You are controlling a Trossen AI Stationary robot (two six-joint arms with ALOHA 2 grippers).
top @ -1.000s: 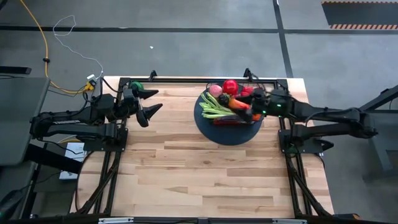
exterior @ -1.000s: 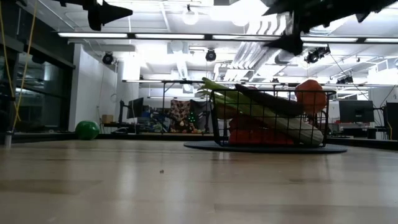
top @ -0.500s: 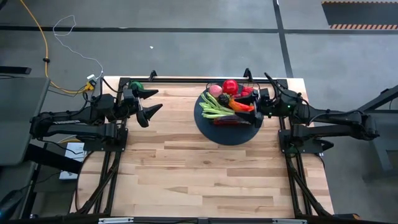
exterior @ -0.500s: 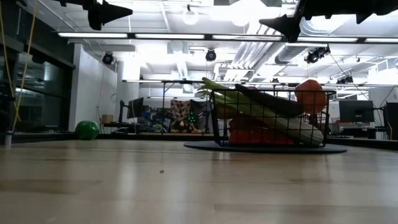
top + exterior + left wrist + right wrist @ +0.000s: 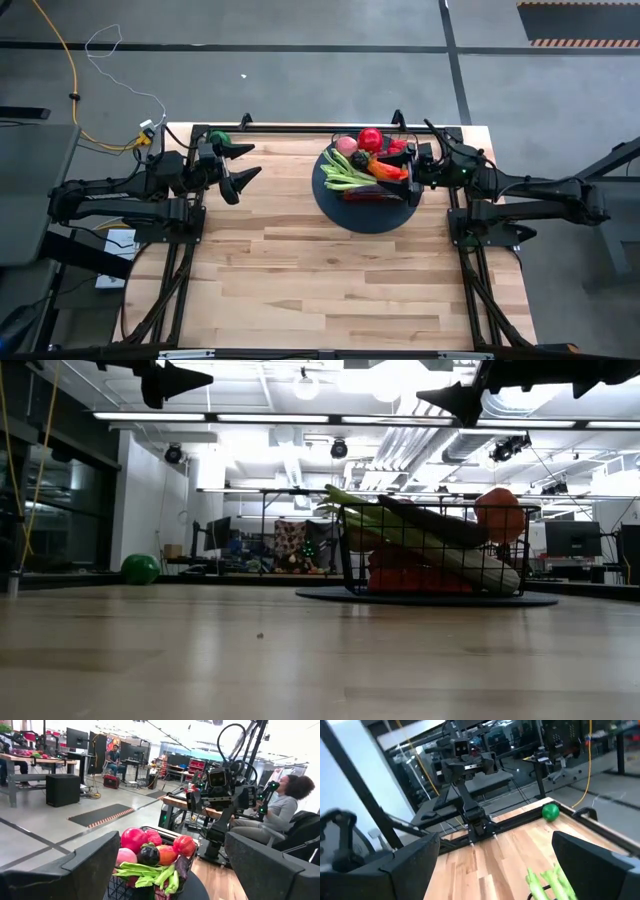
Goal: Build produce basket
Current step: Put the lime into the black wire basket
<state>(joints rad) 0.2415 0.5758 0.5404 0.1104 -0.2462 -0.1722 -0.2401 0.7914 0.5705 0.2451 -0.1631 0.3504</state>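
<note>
**High view: one green piece stranded, a full basket at risk**

High view shows the right jaws (image 5: 411, 178) spread wide and empty at the basket's (image 5: 398, 190) right edge, above its rim. The left jaws (image 5: 238, 166), also wide and empty, hover near the desk's (image 5: 300, 270) far left corner, close to a green ball (image 5: 219, 138) lying alone there. The produce (image 5: 366, 160) is heaped in the basket at the far right. Likely risks: the ball rolls off the edge if nudged, or a drop onto the heap knocks pieces out.
</note>
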